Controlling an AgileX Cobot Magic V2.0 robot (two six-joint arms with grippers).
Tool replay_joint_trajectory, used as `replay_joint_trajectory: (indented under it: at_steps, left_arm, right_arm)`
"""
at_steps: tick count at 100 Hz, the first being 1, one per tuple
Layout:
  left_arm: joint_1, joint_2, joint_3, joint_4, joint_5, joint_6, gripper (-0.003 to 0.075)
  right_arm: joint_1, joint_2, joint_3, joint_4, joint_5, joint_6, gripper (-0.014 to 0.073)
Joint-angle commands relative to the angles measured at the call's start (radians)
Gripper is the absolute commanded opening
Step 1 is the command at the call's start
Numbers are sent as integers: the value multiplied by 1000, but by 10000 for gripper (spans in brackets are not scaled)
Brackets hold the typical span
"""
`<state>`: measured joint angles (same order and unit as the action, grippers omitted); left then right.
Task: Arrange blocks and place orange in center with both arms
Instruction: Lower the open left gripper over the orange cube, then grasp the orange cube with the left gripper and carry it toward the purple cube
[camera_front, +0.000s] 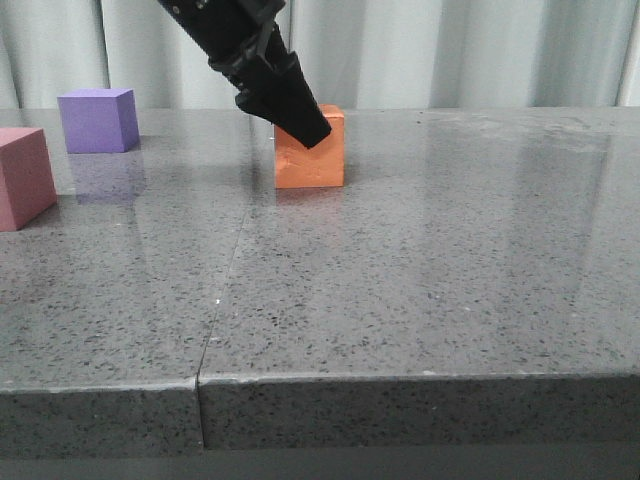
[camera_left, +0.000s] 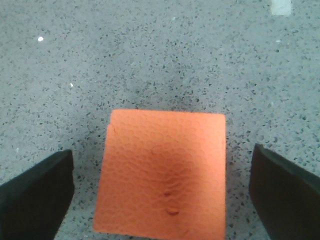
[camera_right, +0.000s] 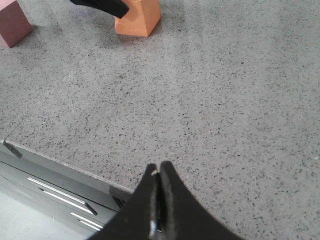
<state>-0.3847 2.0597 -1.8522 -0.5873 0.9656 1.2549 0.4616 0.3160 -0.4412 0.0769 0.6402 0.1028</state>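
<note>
The orange cube (camera_front: 311, 160) stands on the grey table near the middle. In the left wrist view the orange cube (camera_left: 162, 176) shows small dents in its top face. My left gripper (camera_front: 300, 115) is open just above it, its fingers (camera_left: 35, 197) wide on both sides and not touching the cube. The purple cube (camera_front: 97, 120) stands at the far left back. The pink cube (camera_front: 22, 177) stands at the left edge, nearer the front. My right gripper (camera_right: 160, 172) is shut and empty over the table's front edge, out of the front view.
The speckled grey table (camera_front: 420, 270) has a seam running from its front edge toward the back. A grey curtain hangs behind it. In the right wrist view the table's front edge (camera_right: 55, 162) and metal rails below it show, with the pink cube (camera_right: 12, 22) far off.
</note>
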Motion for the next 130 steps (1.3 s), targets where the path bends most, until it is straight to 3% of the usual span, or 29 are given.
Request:
replay_joint_trajectory:
  at_steps: [1,32,70,96,108,130]
  left_arm:
    - [-8,-43,-33,-47,-34,-1,669]
    - [-8,-14,-33,-47,-5,-1,649]
    - [-8,-14,-33,-47,-9,-1,330]
    - [-8,-33,-33,-42,-11,-9,302]
    - [-8,-69,-33,11,-50,-113,302]
    - [-4,-147,-33,213,-68,-487,302]
  right_arm:
    - [-3,9,-26,-5,-65,-11,-67]
    - [-3,9,-26,-5,-65,-11,-67]
    - [-3,9,-26,-5,-65,-11,-67]
    - [-3,9,-26,-5,-65,-11,-67]
    - [-3,9,-26,-5,-65,-11,-67]
    - [-3,9,-26,-5,-65,-11,-67]
